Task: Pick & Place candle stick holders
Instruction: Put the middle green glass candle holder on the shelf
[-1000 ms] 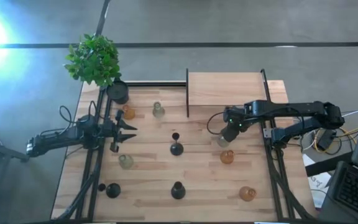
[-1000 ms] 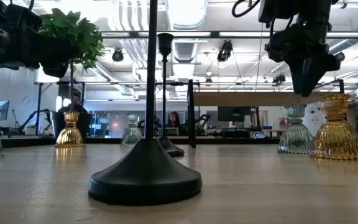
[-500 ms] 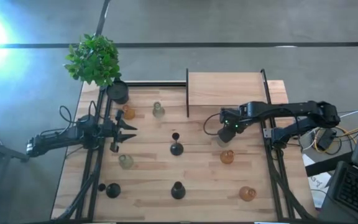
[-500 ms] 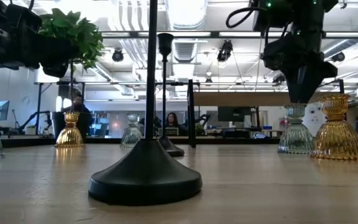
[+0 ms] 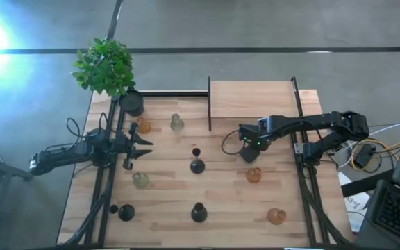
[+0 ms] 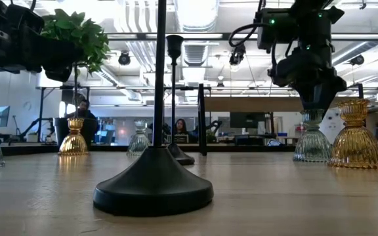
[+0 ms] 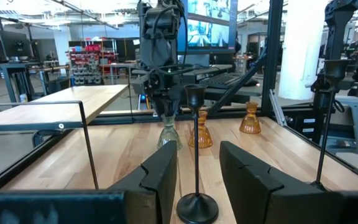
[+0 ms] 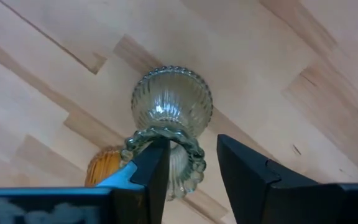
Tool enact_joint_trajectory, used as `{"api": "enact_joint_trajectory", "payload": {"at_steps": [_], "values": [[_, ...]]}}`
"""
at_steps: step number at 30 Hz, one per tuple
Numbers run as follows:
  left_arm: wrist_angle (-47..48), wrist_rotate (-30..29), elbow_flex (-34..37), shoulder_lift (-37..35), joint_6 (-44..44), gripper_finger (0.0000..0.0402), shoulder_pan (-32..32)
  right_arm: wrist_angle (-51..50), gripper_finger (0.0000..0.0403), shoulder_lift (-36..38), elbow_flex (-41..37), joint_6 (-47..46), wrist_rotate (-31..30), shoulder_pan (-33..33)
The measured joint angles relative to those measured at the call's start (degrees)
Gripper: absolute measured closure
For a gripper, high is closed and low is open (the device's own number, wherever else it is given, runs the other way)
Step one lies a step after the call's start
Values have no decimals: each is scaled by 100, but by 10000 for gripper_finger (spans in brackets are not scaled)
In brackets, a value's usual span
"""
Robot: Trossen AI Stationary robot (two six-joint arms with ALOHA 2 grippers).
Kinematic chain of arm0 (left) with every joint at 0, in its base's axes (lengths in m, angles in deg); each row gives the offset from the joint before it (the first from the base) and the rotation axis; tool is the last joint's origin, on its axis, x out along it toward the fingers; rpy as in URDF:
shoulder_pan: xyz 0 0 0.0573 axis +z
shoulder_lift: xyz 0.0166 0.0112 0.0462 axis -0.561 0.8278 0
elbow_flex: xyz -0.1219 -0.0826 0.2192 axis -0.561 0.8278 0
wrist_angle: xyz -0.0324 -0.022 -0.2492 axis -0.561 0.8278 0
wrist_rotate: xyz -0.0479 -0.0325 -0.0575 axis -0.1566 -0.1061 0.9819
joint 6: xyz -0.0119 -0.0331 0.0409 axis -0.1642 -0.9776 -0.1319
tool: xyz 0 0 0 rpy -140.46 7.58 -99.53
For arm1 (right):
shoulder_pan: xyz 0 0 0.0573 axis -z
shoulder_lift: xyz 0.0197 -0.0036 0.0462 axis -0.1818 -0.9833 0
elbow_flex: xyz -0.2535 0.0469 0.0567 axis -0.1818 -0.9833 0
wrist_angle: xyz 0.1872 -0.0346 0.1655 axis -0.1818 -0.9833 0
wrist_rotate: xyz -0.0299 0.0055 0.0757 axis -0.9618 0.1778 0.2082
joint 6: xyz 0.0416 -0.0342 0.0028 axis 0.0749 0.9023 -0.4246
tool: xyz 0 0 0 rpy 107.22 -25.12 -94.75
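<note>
An open workshop hall with ceiling lights is seen beyond the butcher-block table [image 5: 172, 208]. Near its right edge, about midway, a clear ribbed-glass candle holder [image 8: 171, 102] stands upright, an amber glass candle holder [image 5: 254, 175] just beside it. The right gripper [image 8: 188, 163] is poised directly over the clear holder, its jaws narrowly parted astride the beaded rim; a firm grip cannot be confirmed. The left gripper [image 7: 197, 171] is parked near the left edge, jaws partly open and empty. An off-centre closure could tip the clear holder against its amber neighbour, or the smooth glass could slip.
</note>
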Motion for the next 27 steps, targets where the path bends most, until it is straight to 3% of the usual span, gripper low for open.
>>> {"api": "enact_joint_trajectory", "payload": {"at_steps": [8,27], "values": [[0,0,0,-1,0,275,0,28,378,243,-11,57,-10,0],[0,0,1,1,0,275,-2,30,383,511,-38,255,-39,0]]}}
